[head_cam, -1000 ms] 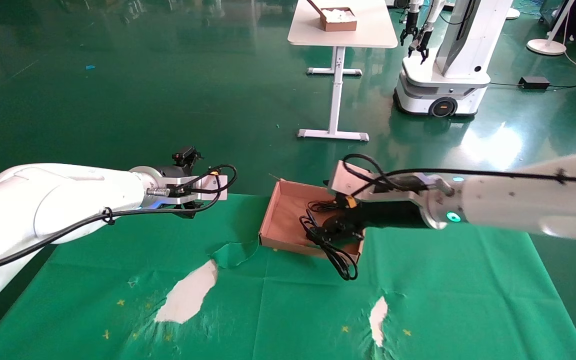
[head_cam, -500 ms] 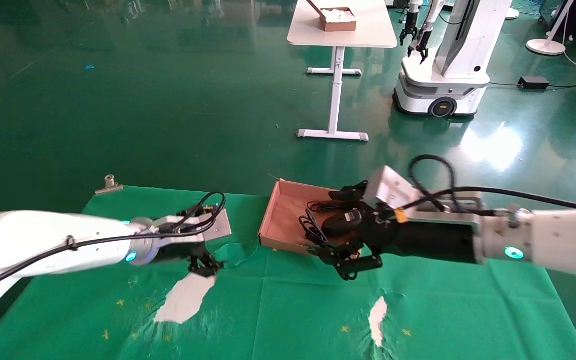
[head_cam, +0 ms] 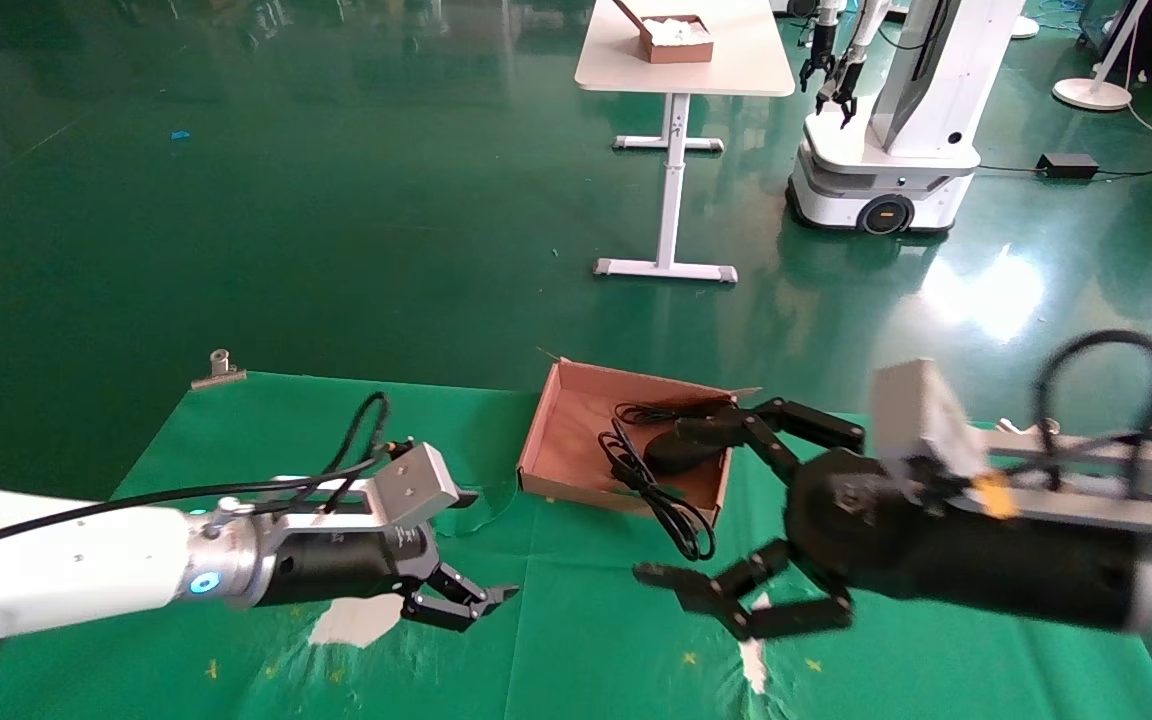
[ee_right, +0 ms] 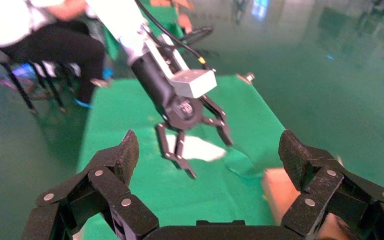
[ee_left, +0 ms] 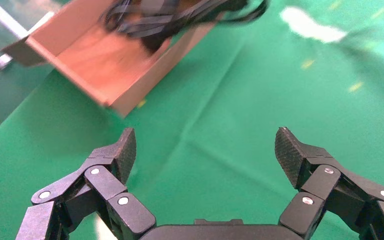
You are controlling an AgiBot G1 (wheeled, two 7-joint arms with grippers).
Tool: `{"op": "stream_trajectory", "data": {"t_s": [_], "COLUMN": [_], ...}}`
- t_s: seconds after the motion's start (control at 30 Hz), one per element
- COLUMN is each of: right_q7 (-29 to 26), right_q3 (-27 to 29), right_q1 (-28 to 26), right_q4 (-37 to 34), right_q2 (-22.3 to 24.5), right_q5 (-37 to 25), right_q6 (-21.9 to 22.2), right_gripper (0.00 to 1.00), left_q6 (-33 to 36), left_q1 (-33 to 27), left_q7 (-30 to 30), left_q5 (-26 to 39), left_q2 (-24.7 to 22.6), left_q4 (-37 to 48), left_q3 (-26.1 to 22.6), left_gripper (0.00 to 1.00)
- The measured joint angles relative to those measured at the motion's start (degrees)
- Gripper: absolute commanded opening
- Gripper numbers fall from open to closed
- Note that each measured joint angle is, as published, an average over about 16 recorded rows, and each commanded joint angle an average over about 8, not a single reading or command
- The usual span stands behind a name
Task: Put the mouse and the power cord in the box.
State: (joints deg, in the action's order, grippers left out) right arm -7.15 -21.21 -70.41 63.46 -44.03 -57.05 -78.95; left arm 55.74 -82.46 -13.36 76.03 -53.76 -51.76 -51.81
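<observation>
— Mouse [head_cam: 681, 452] and power cord [head_cam: 658, 490]: where do they sit relative to the box [head_cam: 576, 440]?

— Both are at the box's right end. The mouse lies on the box floor against the near right corner, a dark oval; its thin cable is bunched just behind it, and I can't follow where that cable runs. The power cord's loops lie beside the mouse, and one long loop hangs out over the box's torn front edge onto the green cloth [head_cam: 556, 620].

— Does the left wrist view help?

— Hardly. The box [ee_left: 105, 60] is cut off at the picture's edge there, and its contents show only as a blurred black tangle [ee_left: 170, 17]; mouse and cord can't be told apart.

— And the grippers?

— The right gripper [head_cam: 706, 500] is just to the right of the box, jaws spread wide and empty: one finger reaches over the box's right wall near the mouse, the other lies over the cloth in front of the box. Whether the upper finger touches the mouse I can't tell. The arm behind it is smeared by motion. The left gripper [head_cam: 471, 597] hovers low over the cloth in front of the box and to its left, fingers parted, holding nothing. The right wrist view shows it [ee_right: 195, 145] open too.

— Anything else near the box?

— A metal clip [head_cam: 218, 367] at the cloth's far left corner, well apart from the box.
</observation>
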Motion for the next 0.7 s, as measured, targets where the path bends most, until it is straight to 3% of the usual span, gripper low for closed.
{"op": "stream_trajectory", "data": {"t_s": [0.37, 0.7], "right_q7": [-2.8, -3.6], "right_q3": [4.0, 5.1], "right_q1": [6.8, 8.8], "right_q4": [7.8, 10.1], "right_q2": [7.0, 9.0], "right_q5": [11.7, 15.2], "right_q6": [-5.2, -6.7], "right_gripper": [1.00, 1.00], "left_q6": [10.8, 20.6], "left_q1": [7.5, 14.4], "left_q7": [0.9, 1.8], "left_q5": [-12.3, -23.5], "left_q2": [6.8, 12.9], "left_q4": [-7.9, -15.0], "left_q3": [12.9, 24.6], "left_gripper": [1.00, 1.00]}}
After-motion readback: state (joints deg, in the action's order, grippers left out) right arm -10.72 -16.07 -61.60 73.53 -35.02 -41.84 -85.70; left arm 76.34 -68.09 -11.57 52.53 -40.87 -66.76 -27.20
